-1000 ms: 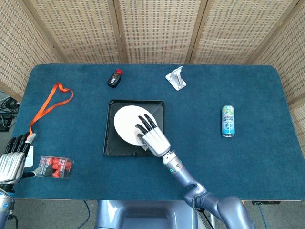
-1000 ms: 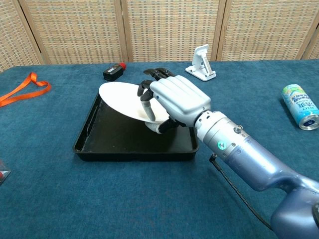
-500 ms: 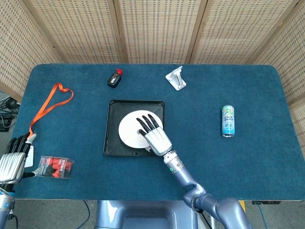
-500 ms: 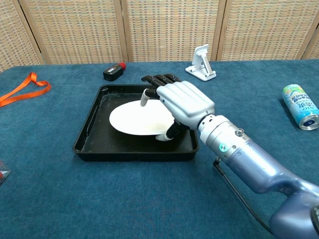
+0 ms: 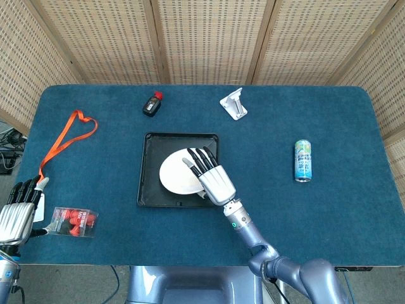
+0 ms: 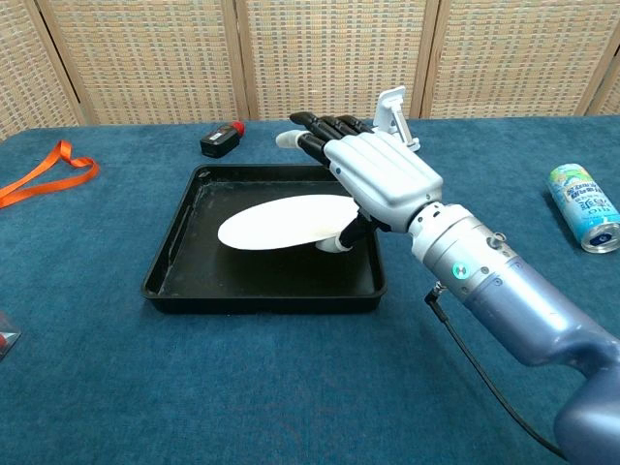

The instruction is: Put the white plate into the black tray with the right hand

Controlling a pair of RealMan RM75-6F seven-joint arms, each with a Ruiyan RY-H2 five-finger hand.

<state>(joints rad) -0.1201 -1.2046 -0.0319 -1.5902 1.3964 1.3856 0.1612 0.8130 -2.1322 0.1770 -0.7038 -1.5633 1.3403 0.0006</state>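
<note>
The white plate (image 5: pixel 177 172) (image 6: pixel 281 221) lies inside the black tray (image 5: pixel 147 190) (image 6: pixel 252 291) at the table's middle, its right edge slightly raised. My right hand (image 5: pixel 215 180) (image 6: pixel 383 179) hovers over the plate's right edge with its fingers stretched out and lifted clear of the plate. The thumb sits low by the plate's right rim; whether it touches is hard to tell. My left hand (image 5: pixel 16 212) rests at the table's near left corner, holding nothing, and shows only in the head view.
An orange lanyard (image 5: pixel 66 136) (image 6: pixel 48 170) lies at the left. A small black bottle with a red cap (image 5: pixel 152 104) (image 6: pixel 221 139) and a white stand (image 5: pixel 233 104) (image 6: pixel 392 121) sit behind the tray. A drink can (image 5: pixel 303 161) (image 6: pixel 584 219) lies at the right. A clear pack of red pieces (image 5: pixel 74 221) is beside my left hand.
The right hand lowered the tilted plate into the tray, then straightened its fingers and lifted them off it, drawing back to the right. The left hand stayed still.
</note>
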